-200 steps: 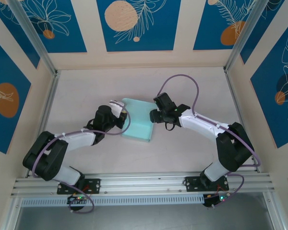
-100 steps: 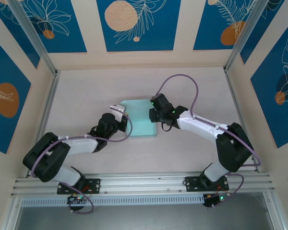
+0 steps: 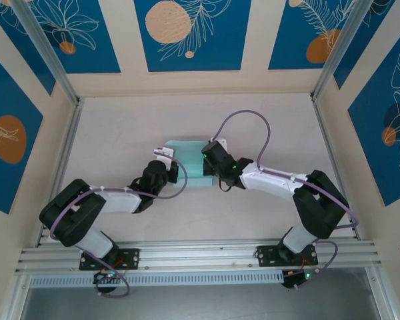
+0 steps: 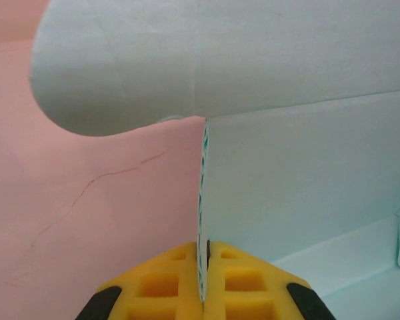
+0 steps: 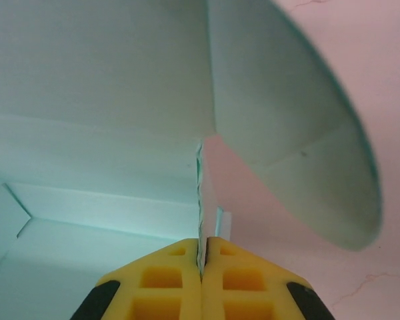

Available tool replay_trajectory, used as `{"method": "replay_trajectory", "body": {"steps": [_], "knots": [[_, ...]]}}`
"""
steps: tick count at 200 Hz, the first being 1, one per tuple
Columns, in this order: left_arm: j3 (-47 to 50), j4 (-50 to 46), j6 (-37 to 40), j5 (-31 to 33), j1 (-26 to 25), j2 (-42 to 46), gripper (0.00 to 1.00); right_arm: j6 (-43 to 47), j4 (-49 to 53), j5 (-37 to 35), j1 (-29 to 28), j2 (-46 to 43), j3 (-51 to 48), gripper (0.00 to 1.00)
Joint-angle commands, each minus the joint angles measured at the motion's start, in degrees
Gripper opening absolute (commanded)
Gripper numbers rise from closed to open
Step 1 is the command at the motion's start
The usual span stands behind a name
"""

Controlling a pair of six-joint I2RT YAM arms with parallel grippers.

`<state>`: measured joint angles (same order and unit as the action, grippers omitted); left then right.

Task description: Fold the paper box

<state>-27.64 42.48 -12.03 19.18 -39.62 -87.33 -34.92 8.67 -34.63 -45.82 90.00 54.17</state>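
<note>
box (image 3: 189,159) is clamped edge-on at both sides by l fingers (image 4: 167,283) & r fingers (image 5: 167,280); sides should be raised evenly, card not torn.

Paper box (image 3: 189,160): pale mint thin card, part-folded, open-topped. Sits btwn both claws. One side wall stands edge-on, pinched in left gripper (image 4: 203,267); opp. wall likewise in right gripper (image 5: 201,257). Box interior w/ crease lines lies inboard of each pinch. Rounded flap curls over above each claw, leaning outboard.
</note>
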Motion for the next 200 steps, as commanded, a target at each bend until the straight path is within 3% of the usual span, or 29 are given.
{"method": "replay_trajectory", "body": {"steps": [1,20,63,89,175,200], "knots": [[0.19,1.89,-1.5,-3.68,-1.78,1.05,0.0,-0.06,-4.74,0.43,-2.2,0.63,-3.06,0.0],[0.76,1.29,-2.19,-4.96,-1.79,1.89,0.0,0.34,-5.79,0.52,-2.58,0.36,-3.64,0.0],[1.0,-1.94,-4.98,-10.81,-1.79,5.6,0.25,2.56,-6.43,-3.41,-5.29,0.09,-3.92,0.0],[1.83,-4.77,-6.05,-13.12,-1.79,9.69,0.32,2.49,-7.92,-4.73,-6.1,-0.13,-6.4,0.0],[5.11,-8.44,-13.79,-19.17,-1.36,16.23,0.5,1.97,-11.63,-6.74,-7.95,-0.76,-10.91,0.0],[5.64,-10.35,-16.91,-19.78,-0.64,16.93,0.49,1.78,-11.74,-7.19,-8.27,-0.39,-10.96,0.0]]}}
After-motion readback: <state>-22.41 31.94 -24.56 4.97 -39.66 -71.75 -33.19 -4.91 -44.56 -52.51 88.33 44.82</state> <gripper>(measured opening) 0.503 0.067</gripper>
